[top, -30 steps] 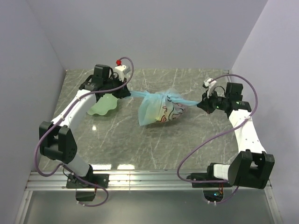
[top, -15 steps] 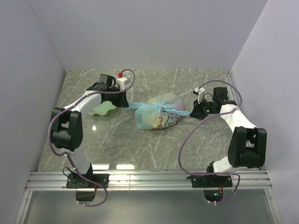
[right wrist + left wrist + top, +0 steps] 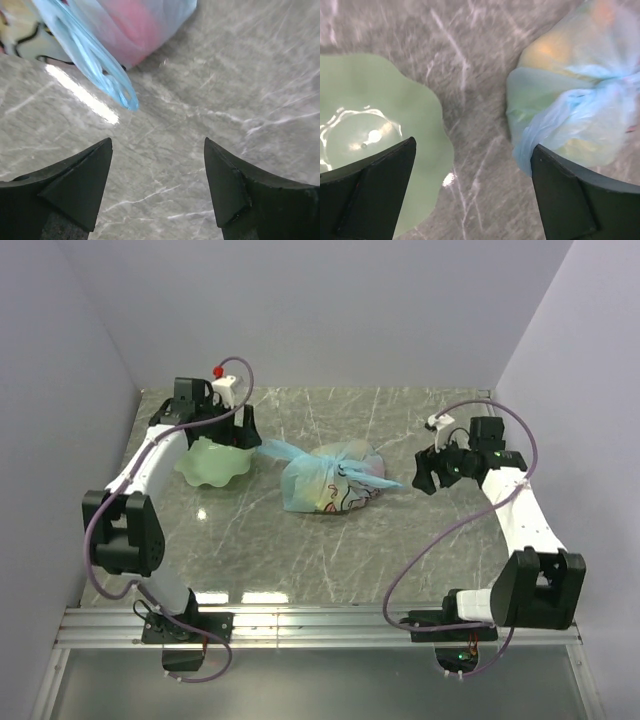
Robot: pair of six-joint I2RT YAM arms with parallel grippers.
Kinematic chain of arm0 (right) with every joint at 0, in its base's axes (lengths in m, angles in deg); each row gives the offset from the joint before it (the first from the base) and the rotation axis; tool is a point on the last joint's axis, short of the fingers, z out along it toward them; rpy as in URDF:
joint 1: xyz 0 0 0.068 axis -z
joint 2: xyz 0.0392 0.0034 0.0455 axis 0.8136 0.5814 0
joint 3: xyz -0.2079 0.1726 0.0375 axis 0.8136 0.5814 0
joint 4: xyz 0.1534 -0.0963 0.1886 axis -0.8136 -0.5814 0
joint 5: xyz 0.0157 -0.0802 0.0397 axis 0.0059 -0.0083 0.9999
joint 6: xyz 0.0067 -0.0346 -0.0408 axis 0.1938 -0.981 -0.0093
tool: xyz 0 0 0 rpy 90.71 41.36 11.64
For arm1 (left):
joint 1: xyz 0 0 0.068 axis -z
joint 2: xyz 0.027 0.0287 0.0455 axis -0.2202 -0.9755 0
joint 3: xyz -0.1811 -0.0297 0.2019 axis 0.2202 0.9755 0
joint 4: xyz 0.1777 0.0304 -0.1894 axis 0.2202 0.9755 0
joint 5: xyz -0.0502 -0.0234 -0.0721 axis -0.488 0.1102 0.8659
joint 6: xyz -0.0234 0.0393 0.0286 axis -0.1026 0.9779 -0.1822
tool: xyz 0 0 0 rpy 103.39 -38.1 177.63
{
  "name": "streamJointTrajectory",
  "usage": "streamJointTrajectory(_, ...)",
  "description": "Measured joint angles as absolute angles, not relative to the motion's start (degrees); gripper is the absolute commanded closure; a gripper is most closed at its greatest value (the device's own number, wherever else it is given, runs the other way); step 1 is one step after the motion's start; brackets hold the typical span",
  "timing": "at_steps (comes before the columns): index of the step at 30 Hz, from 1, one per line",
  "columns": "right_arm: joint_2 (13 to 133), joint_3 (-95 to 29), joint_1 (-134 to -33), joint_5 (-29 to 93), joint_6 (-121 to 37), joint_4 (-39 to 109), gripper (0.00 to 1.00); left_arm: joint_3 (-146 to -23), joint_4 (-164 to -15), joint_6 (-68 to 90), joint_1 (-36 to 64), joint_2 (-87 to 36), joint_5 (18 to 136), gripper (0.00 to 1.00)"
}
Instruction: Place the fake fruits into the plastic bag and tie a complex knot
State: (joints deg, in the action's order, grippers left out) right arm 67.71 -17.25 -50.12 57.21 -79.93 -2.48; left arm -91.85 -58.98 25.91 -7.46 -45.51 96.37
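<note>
The light-blue plastic bag (image 3: 325, 480) lies knotted mid-table, its two handle ends sticking out left and right. The fake fruits show only as blurred colour through its film: a yellow-orange patch (image 3: 547, 50) and a red one (image 3: 135, 25). My left gripper (image 3: 238, 436) hovers open just left of the bag, between it and the dish, with nothing held (image 3: 475, 175). My right gripper (image 3: 426, 476) is open to the right of the bag; the loose handle loop (image 3: 107, 75) lies on the table ahead of its fingers (image 3: 157, 170), apart from them.
A pale green wavy-edged dish (image 3: 210, 465) with nothing in it sits under the left arm, left of the bag, and fills the left side of the left wrist view (image 3: 370, 130). Grey walls close the table at the back and both sides.
Both grippers were shut on the bag's handle ends and pulling them apart; now both are open and the ends lie loose. The left arm drew back left, the right gripper stayed about where it was.
</note>
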Motion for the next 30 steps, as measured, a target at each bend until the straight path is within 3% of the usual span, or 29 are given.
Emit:
streamJointTrajectory(4, 63.38, -21.04, -50.07, 58.54, -77.67, -5.36, 0.15, -94.69, -57.91, 23.49, -7.24, -40.66, 96.65, 0.01)
streamJointTrajectory(6, 61.55, -23.09, -50.07, 59.04, -75.34, -6.63, 0.07, -96.74, -56.93, 21.72, -7.29, -38.3, 96.78, 0.01)
streamJointTrajectory(13, 57.63, -28.31, -50.09, 57.03, -60.39, -7.35, 0.04, -104.41, -53.24, 17.02, -7.4, -33.56, 94.38, 0.01)
streamJointTrajectory(21, 45.68, -17.25, -50.16, 53.41, -45.87, -3.85, 0.03, -87.87, -52.8, 15.88, -7.4, -20.03, 89.94, 0.01)
streamJointTrajectory(30, 39.06, -7.64, -50.18, 53.1, -44.41, -3.81, 0.01, -74.71, -52.16, 15.47, -7.4, -11.87, 87.45, 0.01)
